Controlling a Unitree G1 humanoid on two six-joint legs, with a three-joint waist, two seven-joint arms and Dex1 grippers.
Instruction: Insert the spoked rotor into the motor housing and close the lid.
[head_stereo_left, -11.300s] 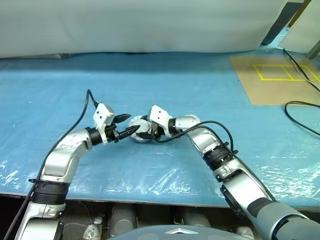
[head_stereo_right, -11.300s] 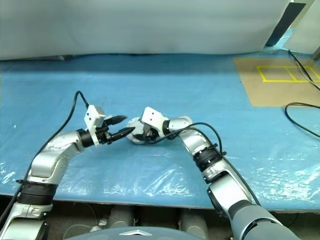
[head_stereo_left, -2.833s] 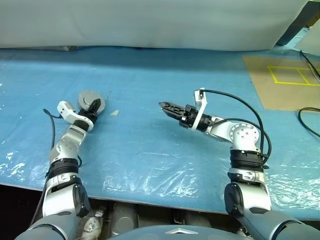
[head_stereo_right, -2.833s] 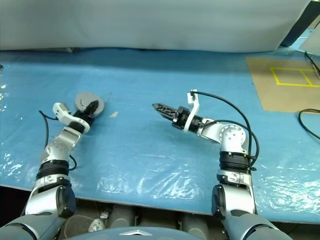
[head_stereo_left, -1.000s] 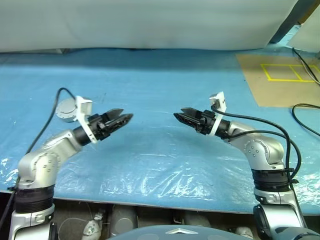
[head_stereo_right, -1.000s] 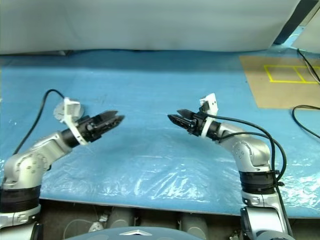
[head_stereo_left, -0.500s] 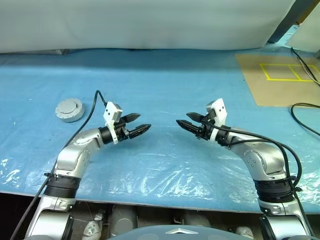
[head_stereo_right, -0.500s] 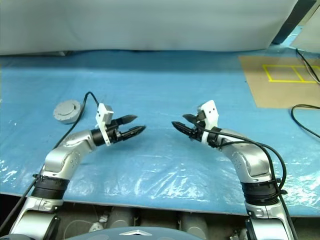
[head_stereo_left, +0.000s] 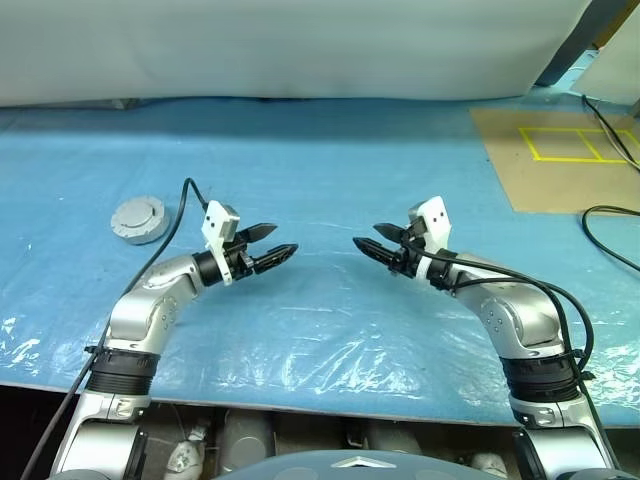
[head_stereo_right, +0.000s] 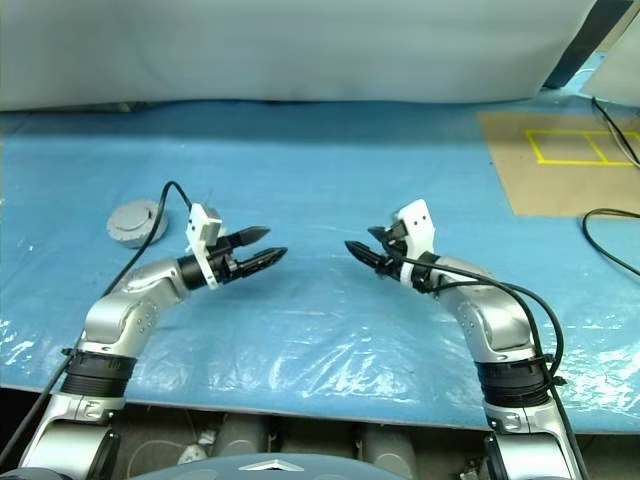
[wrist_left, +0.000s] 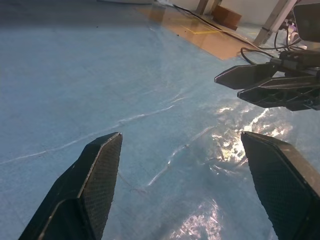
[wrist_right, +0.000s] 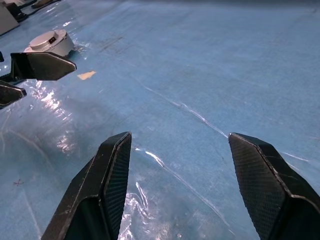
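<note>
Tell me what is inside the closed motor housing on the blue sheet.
The motor housing sits closed on the blue sheet, its grey lid on top. Whatever it holds is covered by the lid, so the inside cannot be seen. Both pincers are away from it.

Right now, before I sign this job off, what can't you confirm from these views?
- Closed round grey unit, head views: its lid covers the inside, so the rotor and how it sits are hidden.
- Lid seating: the seam is too small to judge in the head views; the right wrist view shows one side only.
- Small tan scrap on the blue sheet, right wrist view: too small to identify.
- Cable, head views: cut off by the picture's edge.
</note>
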